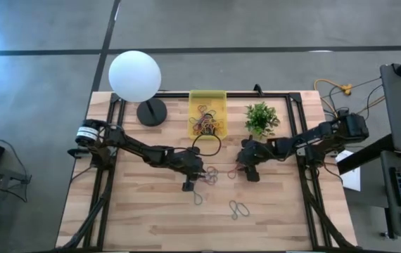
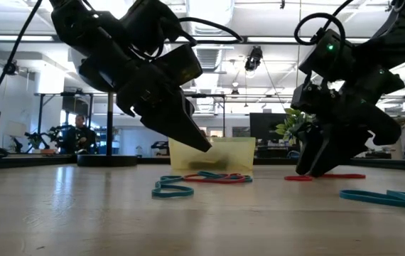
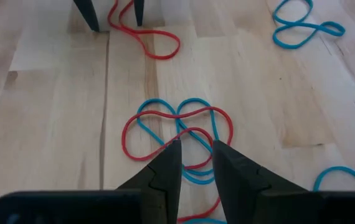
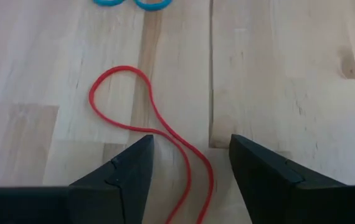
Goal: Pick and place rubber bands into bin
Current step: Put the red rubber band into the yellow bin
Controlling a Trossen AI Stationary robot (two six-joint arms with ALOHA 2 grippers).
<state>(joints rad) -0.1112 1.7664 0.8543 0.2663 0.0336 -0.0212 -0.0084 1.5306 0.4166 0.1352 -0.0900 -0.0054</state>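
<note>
The bin (image 1: 207, 94) is a yellow tray at the table's far middle with several rubber bands (image 1: 207, 125) in it. A red and a blue band (image 3: 177, 117) lie tangled on the wood. My left gripper (image 3: 196, 152) hangs just above them, open by a narrow gap; the low view shows its tips (image 2: 204, 147) clear of the table. To the right lies a single red band (image 4: 121, 68). My right gripper (image 4: 193, 146) stands half open low over it, one finger on either side of its strands. More blue bands (image 1: 239, 209) lie nearer the front edge.
A white globe lamp (image 1: 135, 76) stands at the far left and a small green plant (image 1: 260, 118) right of the bin. Another blue band (image 1: 198, 197) lies just in front of my left gripper. Black frame rails (image 1: 300, 133) run along the table's sides.
</note>
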